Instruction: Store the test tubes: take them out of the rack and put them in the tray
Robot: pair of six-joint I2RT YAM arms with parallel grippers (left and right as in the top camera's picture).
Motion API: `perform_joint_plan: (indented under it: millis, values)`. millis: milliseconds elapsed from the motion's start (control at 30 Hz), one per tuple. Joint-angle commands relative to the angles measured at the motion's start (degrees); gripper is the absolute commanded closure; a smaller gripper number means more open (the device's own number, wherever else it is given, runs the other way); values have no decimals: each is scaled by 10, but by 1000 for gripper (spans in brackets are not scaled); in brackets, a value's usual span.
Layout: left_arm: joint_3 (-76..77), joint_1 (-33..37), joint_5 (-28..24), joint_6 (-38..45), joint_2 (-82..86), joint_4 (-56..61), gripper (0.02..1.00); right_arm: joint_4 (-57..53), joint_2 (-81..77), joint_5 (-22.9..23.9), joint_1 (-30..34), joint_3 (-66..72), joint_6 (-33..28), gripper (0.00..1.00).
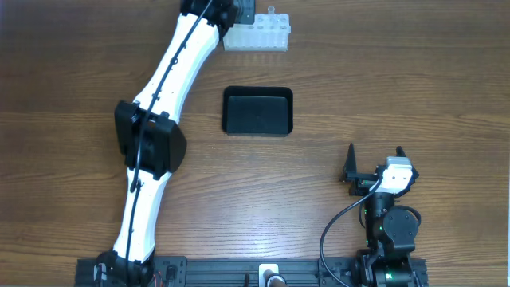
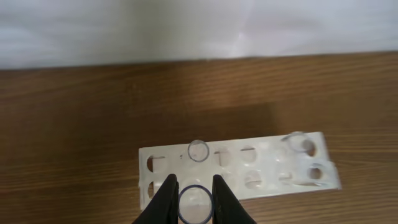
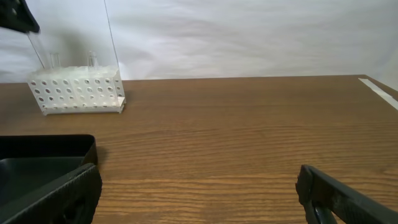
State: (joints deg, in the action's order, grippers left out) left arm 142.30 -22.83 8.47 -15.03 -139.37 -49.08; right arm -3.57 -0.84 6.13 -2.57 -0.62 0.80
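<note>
A white perforated rack (image 1: 256, 37) stands at the table's far edge. My left gripper (image 2: 194, 202) hovers over the rack (image 2: 249, 171) and is shut on a clear test tube (image 2: 194, 205), seen rim-on between the fingers. In the right wrist view that tube (image 3: 36, 46) hangs tilted, its lower end at the top of the rack (image 3: 78, 90). Two more tubes (image 2: 198, 150) (image 2: 297, 140) stand in the rack. The black tray (image 1: 257, 110) lies mid-table with nothing in it. My right gripper (image 1: 374, 163) rests open near the front right, well apart from the tray (image 3: 43, 163).
The left arm's white links (image 1: 163, 96) stretch diagonally across the left half of the table. A white wall (image 3: 249, 37) rises just behind the rack. Bare wood lies between the tray and the right gripper.
</note>
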Motion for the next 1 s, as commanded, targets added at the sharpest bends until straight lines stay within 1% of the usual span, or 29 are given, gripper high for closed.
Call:
perform_joint_plan:
  millis: [33,167,333,400,600,733,900,1000]
  values:
    - [14,-5,7,-2,70,-8,939,-3,5,-1,-1,3,-5,9]
    - [14,-7,6,-2,98,-28,939,-3,5,-1,-1,3,-5,7]
    - [14,-8,-5,-5,132,-94,945,-3,5,-1,-1,3,-5,9]
    - [14,-9,-13,-18,144,-135,972,-3,5,-1,-1,3,-5,9]
    - [34,-10,-36,-67,156,-285,972,-3,5,-1,-1,3,-5,7]
    - [35,-11,-66,-67,156,-353,969,-3,5,-1,-1,3,-5,9]
    - [36,-11,-111,-71,143,-404,974,-3,5,-1,-1,3,-5,7]
    - [41,-11,-127,-82,126,-444,978,-3,5,-1,-1,3,-5,9]
